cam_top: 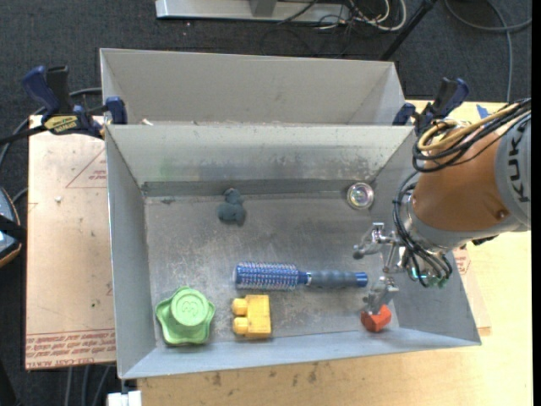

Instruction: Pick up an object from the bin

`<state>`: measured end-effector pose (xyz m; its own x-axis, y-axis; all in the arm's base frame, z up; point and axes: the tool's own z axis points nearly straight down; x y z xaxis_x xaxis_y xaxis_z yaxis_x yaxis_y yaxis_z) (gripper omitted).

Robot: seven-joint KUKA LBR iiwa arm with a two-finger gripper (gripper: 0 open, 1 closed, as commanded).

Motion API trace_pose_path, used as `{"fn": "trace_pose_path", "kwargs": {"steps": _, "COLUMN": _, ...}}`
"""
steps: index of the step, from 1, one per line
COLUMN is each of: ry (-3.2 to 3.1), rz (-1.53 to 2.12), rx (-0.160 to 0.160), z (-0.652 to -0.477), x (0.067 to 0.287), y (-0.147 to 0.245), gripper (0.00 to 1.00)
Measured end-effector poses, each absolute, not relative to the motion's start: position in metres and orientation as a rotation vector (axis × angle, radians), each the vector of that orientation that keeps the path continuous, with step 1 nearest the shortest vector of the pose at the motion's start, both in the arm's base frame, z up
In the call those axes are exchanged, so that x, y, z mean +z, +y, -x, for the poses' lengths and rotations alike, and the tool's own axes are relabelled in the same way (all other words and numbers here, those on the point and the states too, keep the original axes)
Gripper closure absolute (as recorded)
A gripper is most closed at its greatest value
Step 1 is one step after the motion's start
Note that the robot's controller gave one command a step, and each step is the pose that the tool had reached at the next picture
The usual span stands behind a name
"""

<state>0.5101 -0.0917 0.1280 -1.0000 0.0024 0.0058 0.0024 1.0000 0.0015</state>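
At about 8 o'clock on the bin (127, 227) floor lies a green flower-shaped lid (184, 316), and just at its 3 o'clock sits a yellow block (252, 316). Towards 11 o'clock, near the back wall, rests a small dark blue-grey lump (231, 207), well apart from the rest. A blue hairbrush (292, 277) lies across the middle of the floor just above the yellow block, with its bristled head at 9 o'clock and its handle pointing to 3 o'clock. A small round shiny disc (360, 195) sits at about 1 o'clock by the back wall.

The gripper (374, 272) hangs at the 4 o'clock part of the bin with its fingers (367, 245) apart and nothing clamped between them. The tip of the hairbrush handle lies level with the gap between them, on its 9 o'clock side. A small red-orange lump (376, 318) lies against the front wall, right at 6 o'clock of the lower finger and outside the gap. I cannot tell whether that finger touches it.
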Motion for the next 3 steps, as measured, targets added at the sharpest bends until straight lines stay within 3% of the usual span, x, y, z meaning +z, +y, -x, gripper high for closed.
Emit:
{"fn": "trace_pose_path", "kwargs": {"steps": 1, "ry": -3.133, "rz": -0.261, "rx": -0.002, "z": -0.530, "x": 0.082, "y": -0.089, "gripper": 0.00}}
{"fn": "trace_pose_path", "kwargs": {"steps": 2, "ry": -3.132, "rz": -0.263, "rx": -0.001, "z": -0.530, "x": 0.082, "y": -0.089, "gripper": 1.00}}
{"fn": "trace_pose_path", "kwargs": {"steps": 3, "ry": -3.103, "rz": -0.544, "rx": 0.003, "z": -0.511, "x": 0.216, "y": -0.078, "gripper": 1.00}}
